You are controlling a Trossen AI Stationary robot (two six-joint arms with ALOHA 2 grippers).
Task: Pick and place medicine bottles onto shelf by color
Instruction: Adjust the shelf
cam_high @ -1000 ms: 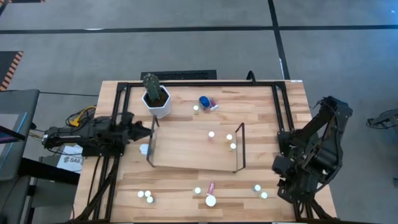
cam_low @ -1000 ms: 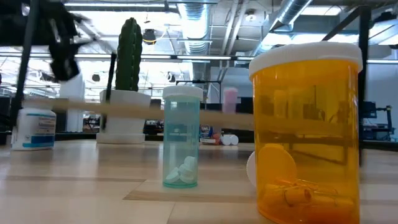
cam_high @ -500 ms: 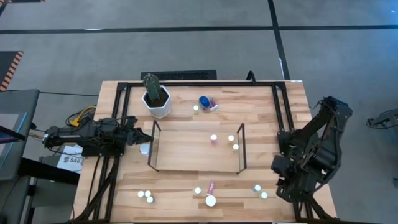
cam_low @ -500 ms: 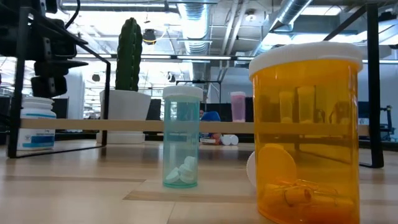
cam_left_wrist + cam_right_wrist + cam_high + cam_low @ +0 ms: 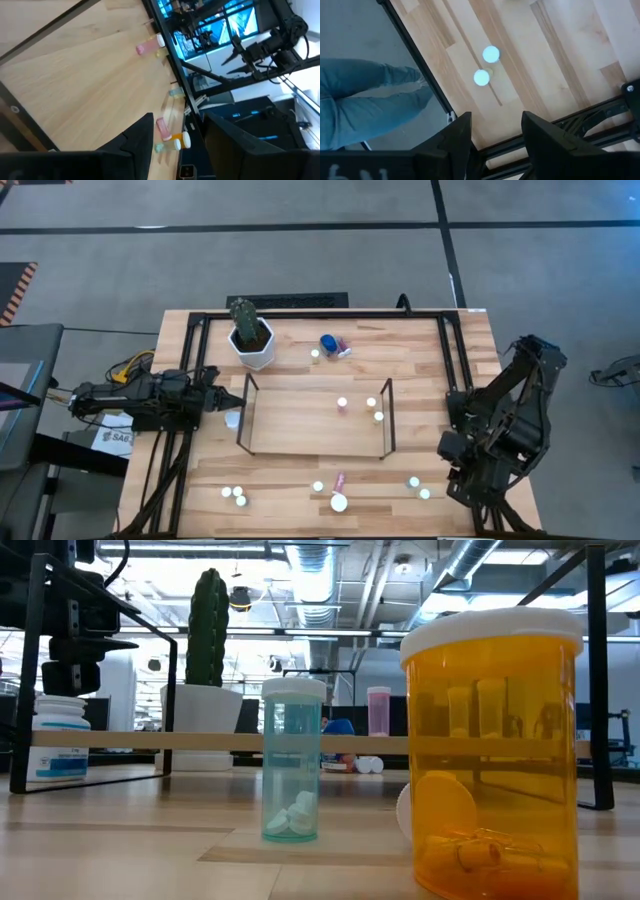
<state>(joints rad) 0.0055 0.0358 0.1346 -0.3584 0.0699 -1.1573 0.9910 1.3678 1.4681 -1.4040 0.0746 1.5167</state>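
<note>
low view, nearest: a big orange bottle [image 5: 492,750] with white cap, right of frame; just left of it a teal bottle [image 5: 291,760] holding white tablets, upright on the table [image 5: 300,470]. from above, more white-capped bottles stand along the near edge: three at left, one large cap [image 5: 339,502] and a pink bottle [image 5: 340,480] lying down in the middle, two teal-tinted caps [image 5: 418,487] at right.

right gripper [image 5: 492,130] hangs above those two caps at the near right corner, fingers spread with a clear gap, nothing between them. a person's jeans leg [image 5: 365,105] shows beyond the table edge.

mid-table: the shelf [image 5: 300,420], three small bottles [image 5: 362,406] standing at its right end. left gripper [image 5: 222,398] sits just off the shelf's left panel, beside a white bottle [image 5: 57,737]; fingers parted and empty in its wrist view.

far side: cactus pot [image 5: 252,335], blue-capped bottle [image 5: 328,342].
</note>
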